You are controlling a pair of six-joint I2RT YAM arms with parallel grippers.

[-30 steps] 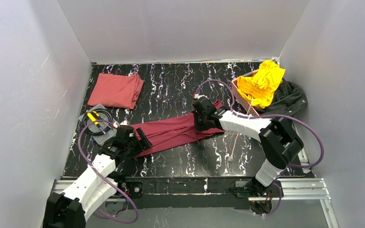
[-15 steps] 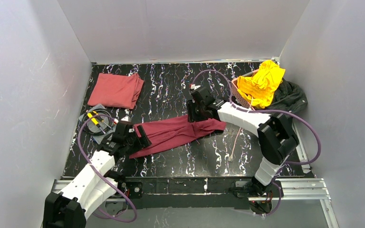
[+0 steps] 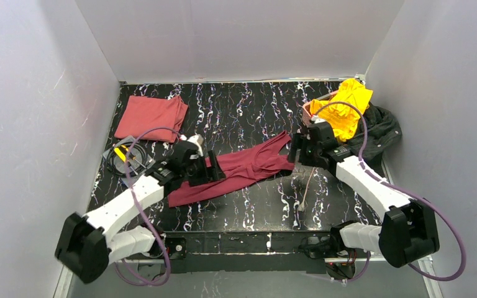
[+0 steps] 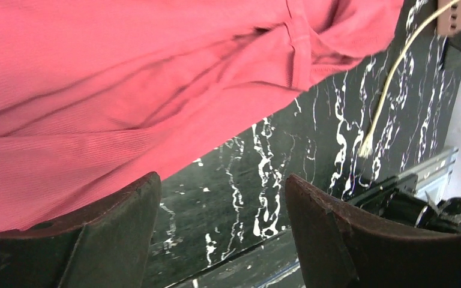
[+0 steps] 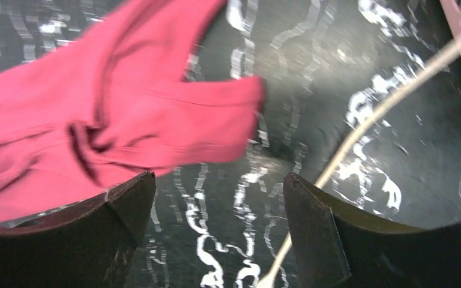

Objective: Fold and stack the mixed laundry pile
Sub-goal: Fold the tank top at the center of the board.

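Note:
The dark maroon garment (image 3: 248,166) lies as a long rumpled strip across the middle of the table. My left gripper (image 3: 214,169) hovers over its left half, open and empty; in the left wrist view the cloth (image 4: 126,90) fills the space above the left gripper (image 4: 222,180). My right gripper (image 3: 295,149) stands open just right of the garment's right end (image 5: 126,114), and nothing sits between the fingers of the right gripper (image 5: 219,177). A folded salmon-red garment (image 3: 151,118) rests at the back left. The yellow garment (image 3: 341,108) and the charcoal one (image 3: 380,127) sit at the back right.
A pink lattice basket (image 3: 308,112) holds the yellow garment. A thin cream cord (image 3: 307,183) runs from it toward the front, close to my right gripper. A small clear box with cables (image 3: 124,158) sits at the left edge. White walls enclose the table.
My right gripper opened, let go of the maroon garment's right end and drew back to the right. My left arm swung right over the garment. A narrow strip at the cloth's right end now points toward the back right.

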